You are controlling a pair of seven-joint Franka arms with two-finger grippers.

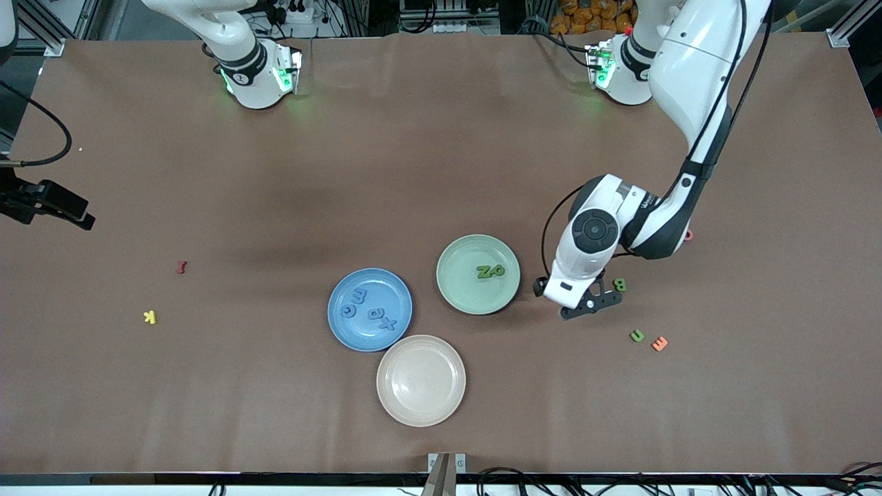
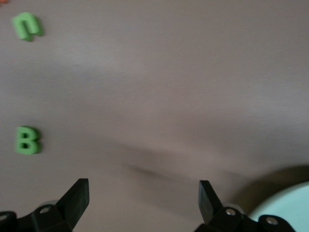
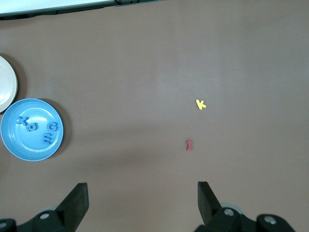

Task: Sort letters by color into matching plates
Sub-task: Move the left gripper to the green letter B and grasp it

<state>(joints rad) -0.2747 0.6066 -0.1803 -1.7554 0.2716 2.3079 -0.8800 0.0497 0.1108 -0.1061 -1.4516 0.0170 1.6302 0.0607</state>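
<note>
Front view: left gripper [image 1: 591,303] low over bare table [image 1: 441,172] beside green plate [image 1: 478,273], fingers [image 2: 77,195] spread wide, nothing between; green B [image 1: 619,284] just outside one fingertip, green n [image 1: 637,335] farther off by orange E [image 1: 659,343], likely next picks. Two green letters [image 1: 490,271] on green plate, four blue letters [image 1: 372,308] on blue plate [image 1: 370,309]. Right gripper [image 3: 142,200] waiting high above table, fingers wide, empty. Brown matte surface, cables and aluminium framing around

Matt brown table [image 1: 207,386] — glossy (plastic-looking) plates [image 1: 344,313]
</note>
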